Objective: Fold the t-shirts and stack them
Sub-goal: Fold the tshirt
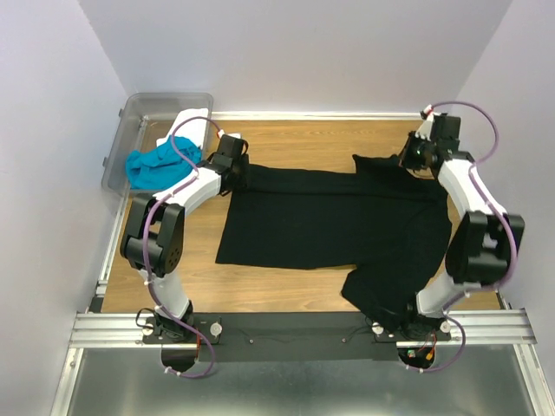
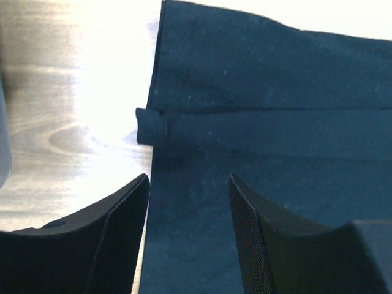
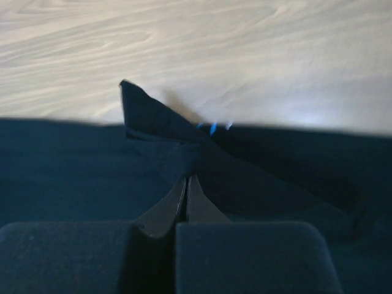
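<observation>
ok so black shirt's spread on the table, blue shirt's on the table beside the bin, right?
No: the top view shows the blue shirt inside the bin, not beside it. The black shirt is spread on the table, as you said.

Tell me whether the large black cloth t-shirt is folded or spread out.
Mostly spread: the large black cloth t-shirt lies flat across the wooden table, one corner lifted at the right claw.
</observation>
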Action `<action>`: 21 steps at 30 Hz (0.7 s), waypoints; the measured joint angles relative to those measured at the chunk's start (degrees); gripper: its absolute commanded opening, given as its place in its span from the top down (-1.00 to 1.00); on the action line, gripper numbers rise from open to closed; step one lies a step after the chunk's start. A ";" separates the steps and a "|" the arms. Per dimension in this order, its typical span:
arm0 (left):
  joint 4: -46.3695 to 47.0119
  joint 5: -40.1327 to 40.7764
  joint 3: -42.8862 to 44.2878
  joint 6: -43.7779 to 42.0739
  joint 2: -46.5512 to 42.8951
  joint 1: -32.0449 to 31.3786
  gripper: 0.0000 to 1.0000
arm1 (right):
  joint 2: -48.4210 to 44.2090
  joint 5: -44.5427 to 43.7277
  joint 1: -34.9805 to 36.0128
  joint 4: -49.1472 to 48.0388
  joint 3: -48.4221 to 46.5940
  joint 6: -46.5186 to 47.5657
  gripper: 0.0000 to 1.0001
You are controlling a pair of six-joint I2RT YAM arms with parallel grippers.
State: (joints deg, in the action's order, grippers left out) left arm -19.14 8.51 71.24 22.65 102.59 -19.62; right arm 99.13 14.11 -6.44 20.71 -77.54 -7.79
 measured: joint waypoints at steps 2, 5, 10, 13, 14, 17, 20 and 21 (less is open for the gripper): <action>0.17 0.04 -0.68 0.20 -0.42 0.00 -0.24 | -5.73 1.25 0.04 0.15 5.03 -1.42 0.99; 0.48 0.04 -1.75 0.52 -1.20 0.00 -0.24 | -12.28 2.89 0.02 0.83 12.39 -3.37 0.99; 1.05 0.04 -2.60 0.81 -2.03 0.00 -0.24 | -20.48 5.84 0.02 3.58 24.81 -7.76 0.99; 1.25 0.02 -2.71 0.98 -2.10 0.00 -0.24 | -25.70 7.23 0.02 4.92 31.32 -11.32 0.99; 1.31 0.02 -2.75 1.03 -2.10 0.00 -0.24 | -27.26 7.50 0.02 5.57 32.85 -12.66 0.99; 1.51 0.02 -2.86 1.03 -2.14 0.00 -0.24 | -30.62 7.76 0.02 6.27 34.97 -15.28 0.99; 1.66 0.02 -3.19 1.05 -2.19 0.00 -0.24 | -34.14 7.76 0.02 6.69 35.28 -17.20 0.99; 1.66 0.02 -3.28 1.05 -2.19 0.00 -0.24 | -35.30 7.76 0.02 6.88 35.28 -17.73 0.99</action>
State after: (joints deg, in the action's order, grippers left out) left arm -17.47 8.54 67.96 23.70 100.40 -19.62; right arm 63.83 21.87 -6.42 27.59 -42.26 -25.52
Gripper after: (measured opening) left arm 0.621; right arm 0.007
